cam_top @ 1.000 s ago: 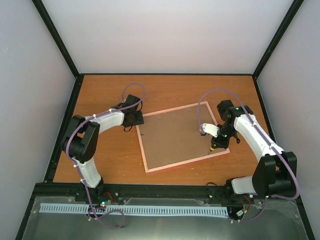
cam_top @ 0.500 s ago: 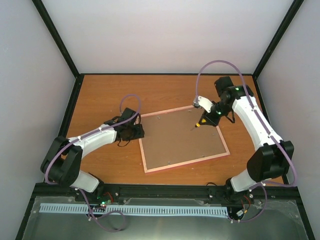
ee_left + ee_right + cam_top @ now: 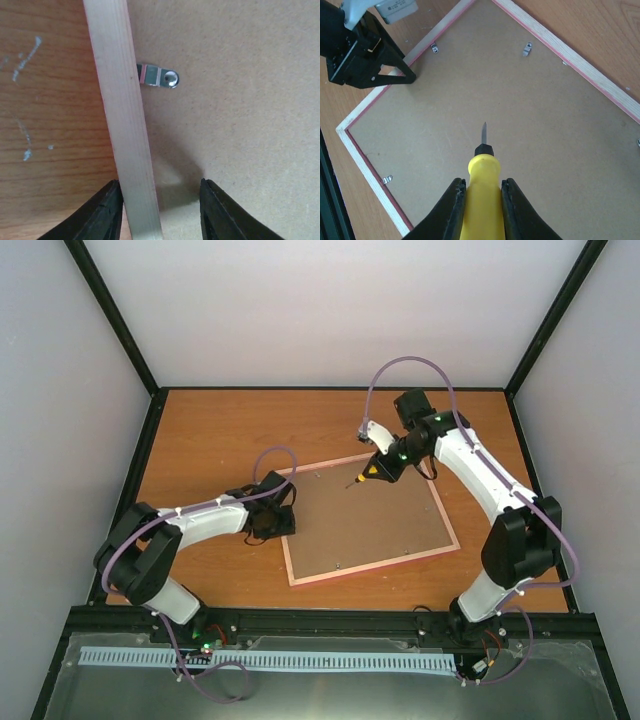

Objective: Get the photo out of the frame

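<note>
Tabletop: frame face-down, clips holding its board; left gripper parted astride rail, right gripper clutching screwdriver.

Pink-edged frame, face down, brown backing board up, small metal tabs along inner edge, flat at counter centre, skewed, far corner toward 1 o'clock.

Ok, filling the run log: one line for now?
frame: face down | left gripper: open, straddling frame edge | right gripper: shut on screwdriver
</note>
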`<state>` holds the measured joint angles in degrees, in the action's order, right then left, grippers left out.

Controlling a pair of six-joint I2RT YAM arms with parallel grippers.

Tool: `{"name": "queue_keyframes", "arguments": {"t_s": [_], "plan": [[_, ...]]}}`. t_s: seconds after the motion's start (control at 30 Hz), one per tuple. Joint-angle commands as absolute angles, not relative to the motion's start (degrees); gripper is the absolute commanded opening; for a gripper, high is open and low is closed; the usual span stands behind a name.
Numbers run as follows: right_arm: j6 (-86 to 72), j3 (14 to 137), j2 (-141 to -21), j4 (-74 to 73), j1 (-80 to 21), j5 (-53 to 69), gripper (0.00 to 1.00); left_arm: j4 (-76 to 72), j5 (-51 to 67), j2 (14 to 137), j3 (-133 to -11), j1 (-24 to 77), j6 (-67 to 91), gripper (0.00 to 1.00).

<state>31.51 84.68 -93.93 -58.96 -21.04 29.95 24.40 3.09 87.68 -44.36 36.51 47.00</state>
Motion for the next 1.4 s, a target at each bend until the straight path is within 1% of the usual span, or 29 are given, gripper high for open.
{"name": "queue_keyframes", "arguments": {"t_s": [0.0,0.07,0.3,0.37,0.6,0.63,0.67,0.87,1.0,1.37], "plan": [[28.95,83.98,-93.77,-55.55,-21.84,31.35,0.03,24.60,3.46,89.06,-44.04,37.68,48.55,0.38],[28.68,83.77,-93.93,-55.17,-21.93,31.30,0.03,24.58,3.38,89.01,-43.39,37.79,48.45,0.31],[27.99,83.28,-94.99,-54.02,-22.88,31.84,0.03,21.16,3.57,85.51,-37.56,38.34,45.25,0.15],[28.04,83.25,-95.81,-53.89,-23.83,31.70,0.03,20.34,3.46,84.72,-36.10,38.33,44.11,0.11],[26.67,84.14,-99.08,-51.57,-27.91,31.32,0.03,15.93,5.32,81.95,-33.20,38.32,38.92,0.05],[26.28,84.50,-99.76,-51.18,-28.72,31.46,0.03,15.17,5.29,81.63,-33.17,38.36,38.67,0.02],[25.86,84.75,-100.43,-50.79,-29.45,31.65,0.03,14.68,5.39,81.56,-33.31,38.31,38.36,0.01],[22.48,88.42,-105.64,-49.98,-33.48,33.49,0.03,14.18,5.55,83.03,-34.63,38.32,38.78,0.01],[21.42,91.35,-108.73,-50.45,-35.92,31.99,0.03,13.88,5.57,83.49,-34.62,38.33,40.90,0.01],[19.13,97.33,-115.22,-52.48,-37.60,34.06,0.03,10.51,9.15,84.21,-33.12,38.27,43.13,0.01]]}}
